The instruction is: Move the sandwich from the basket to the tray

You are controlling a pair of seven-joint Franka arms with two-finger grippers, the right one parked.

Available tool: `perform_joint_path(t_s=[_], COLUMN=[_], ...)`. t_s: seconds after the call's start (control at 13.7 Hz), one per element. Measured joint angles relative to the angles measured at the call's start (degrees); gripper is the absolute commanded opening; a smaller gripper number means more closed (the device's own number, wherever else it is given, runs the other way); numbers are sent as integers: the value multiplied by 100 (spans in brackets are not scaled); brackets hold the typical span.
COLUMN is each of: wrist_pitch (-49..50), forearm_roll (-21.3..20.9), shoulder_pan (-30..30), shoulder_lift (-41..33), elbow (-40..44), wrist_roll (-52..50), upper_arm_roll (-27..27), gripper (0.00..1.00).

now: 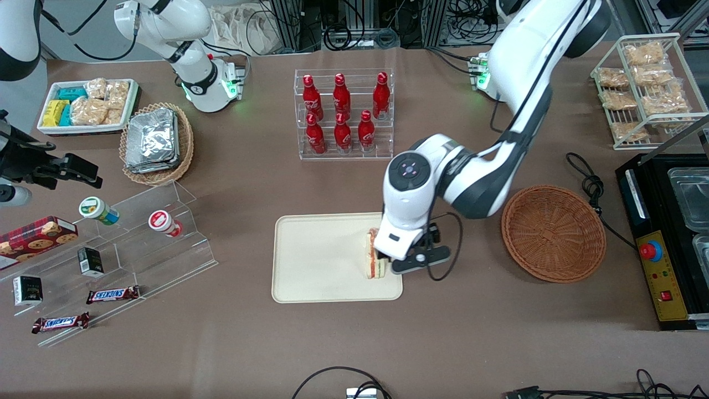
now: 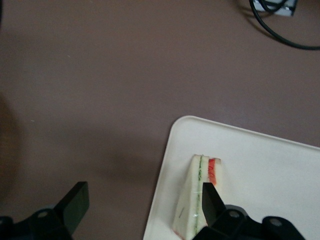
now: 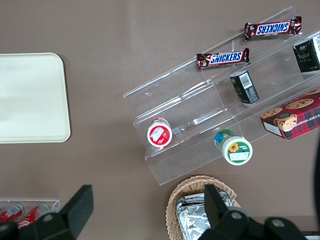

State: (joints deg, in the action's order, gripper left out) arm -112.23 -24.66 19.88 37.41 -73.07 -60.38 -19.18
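We start with what is closest to the front camera. The tray [image 1: 310, 260] lies flat on the brown table, and the sandwich [image 1: 372, 257] is on it, standing on its side at about four o'clock on the tray, very near the rim at the working arm's end. The gripper [image 2: 143, 189] hangs over that spot, and its claw is spread wide, pinching nothing. One of its fingers [image 2: 210, 200] is by the sandwich's side in the picture, but we cannot tell for sure whether it touches it. The other finger is out over the bare table, off the tray. So we think the sandwich is already let go and the job is almost done.

Here is what could go wrong. If the arm moves and the finger rubs the clear wrap, the wrap could catch and the sandwich could come up a bit, then fall over. If the arm comes down and slides sideways toward three o'clock, it could push the sandwich over the low rim and onto the table. A straight, slow lift looks safest to us. The sandwich is tall and thin, so even a tiny bump could tip it flat.

A bit farther away, at three o'clock from the tray, is the basket [image 1: 554, 233], with nothing in it. Farther again, at twelve o'clock, stand the red bottles [image 1: 343, 113], well apart from the arm, so we are not worried about them.
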Motion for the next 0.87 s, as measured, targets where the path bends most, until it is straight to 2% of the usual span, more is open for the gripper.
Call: perform_joint_path(t_s=[0.29, 0.58, 0.87], wrist_pitch=[703, 998, 1406], forearm_roll=[62, 564, 894], shoulder_pan=[-225, -925, -1329], shoulder_lift=[-640, -1123, -1406], elbow=[3, -2, -6], wrist_roll=[300, 1370, 2166], upper_arm_roll=[462, 491, 502], gripper=[100, 100, 100])
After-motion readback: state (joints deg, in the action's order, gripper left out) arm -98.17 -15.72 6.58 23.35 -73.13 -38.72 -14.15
